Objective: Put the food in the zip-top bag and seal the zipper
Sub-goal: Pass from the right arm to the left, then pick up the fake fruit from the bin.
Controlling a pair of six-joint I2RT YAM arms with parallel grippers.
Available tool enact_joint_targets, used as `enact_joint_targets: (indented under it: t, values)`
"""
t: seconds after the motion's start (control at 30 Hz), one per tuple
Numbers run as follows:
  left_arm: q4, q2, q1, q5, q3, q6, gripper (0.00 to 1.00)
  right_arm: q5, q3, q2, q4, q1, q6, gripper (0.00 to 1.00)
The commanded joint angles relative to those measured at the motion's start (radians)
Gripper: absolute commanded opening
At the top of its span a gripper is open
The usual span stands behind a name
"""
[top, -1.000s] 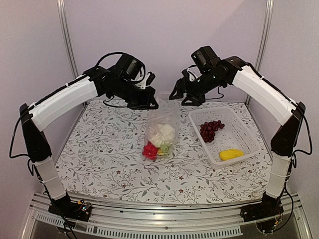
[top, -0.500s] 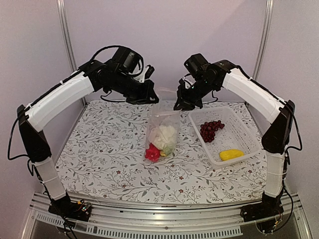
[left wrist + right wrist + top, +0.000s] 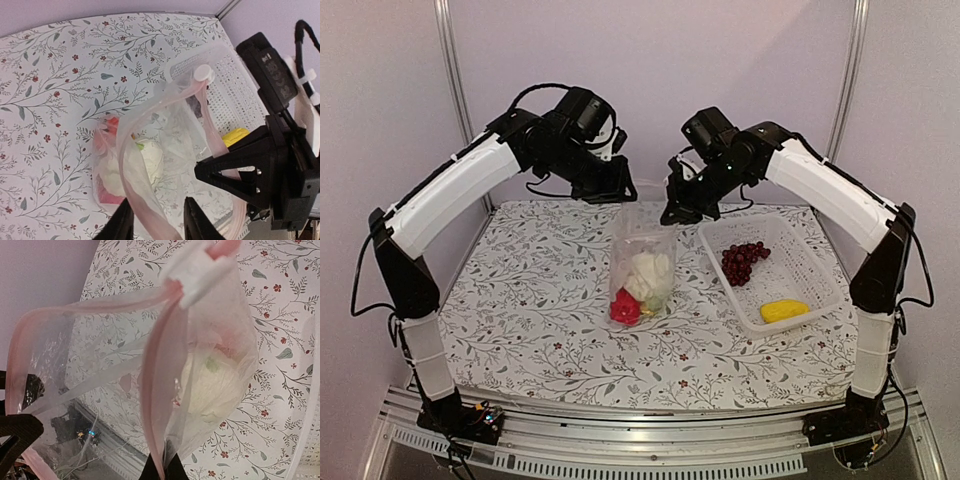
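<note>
Two arms hold one zip-top bag [image 3: 642,255] upright just beside the white basket [image 3: 817,272], on the left arm's side, its bottom resting on the flowered table [image 3: 520,300]. The right gripper [image 3: 672,208] is clenched on the bag's pink-tinted zipper [image 3: 156,405]. The left gripper [image 3: 620,190] has the rim running between its parted fingers [image 3: 198,220]; whether they pinch it cannot be told. The mouth gapes open. Inside the bag are one white cauliflower [image 3: 646,272] and one red pepper [image 3: 624,307]. In the basket lie one dark grape bunch [image 3: 743,260] and one yellow piece [image 3: 784,311]. Since a second ago the grippers have drawn closer together, and the bag hangs straighter and narrower; the basket's two items are unmoved.
</note>
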Motion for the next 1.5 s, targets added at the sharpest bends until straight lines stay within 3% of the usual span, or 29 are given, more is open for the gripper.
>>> enact_joint_targets:
  t: [0.0,0.07,0.13,0.2,0.37,0.5,0.7,0.93,1.13,1.47]
  values:
    - [-0.08,0.071,0.016,-0.027,0.076,0.015,0.19,0.002,-0.008,-0.061,0.024,0.007,-0.02,0.0]
    - [-0.101,0.092,0.016,-0.025,0.108,0.029,0.08,0.0,-0.009,-0.069,0.027,0.007,-0.028,0.0]
    - [-0.092,0.091,0.016,-0.01,0.111,0.041,0.0,-0.024,-0.015,-0.073,0.04,0.007,-0.042,0.08]
    - [-0.075,0.08,0.015,-0.009,0.11,0.048,0.0,-0.054,-0.009,-0.082,0.046,0.005,-0.053,0.27]
    - [-0.061,0.042,0.024,-0.062,0.116,0.059,0.0,-0.06,-0.026,-0.194,0.018,-0.034,-0.067,0.56]
    - [-0.064,0.026,0.039,-0.054,0.078,0.068,0.0,-0.02,-0.236,-0.341,0.04,-0.102,-0.087,0.64]
    - [-0.036,0.005,0.036,-0.008,0.027,0.072,0.0,0.025,-0.544,-0.487,0.054,-0.211,-0.159,0.64]
    - [-0.015,-0.002,0.037,0.025,-0.003,0.083,0.0,0.132,-0.775,-0.561,0.043,-0.232,-0.276,0.61]
    - [-0.004,-0.017,0.037,0.039,-0.029,0.087,0.0,0.156,-0.845,-0.533,0.117,-0.247,-0.267,0.61]
    - [0.0,-0.028,0.037,0.039,-0.041,0.078,0.01,0.105,-0.814,-0.373,0.249,-0.287,-0.237,0.42]
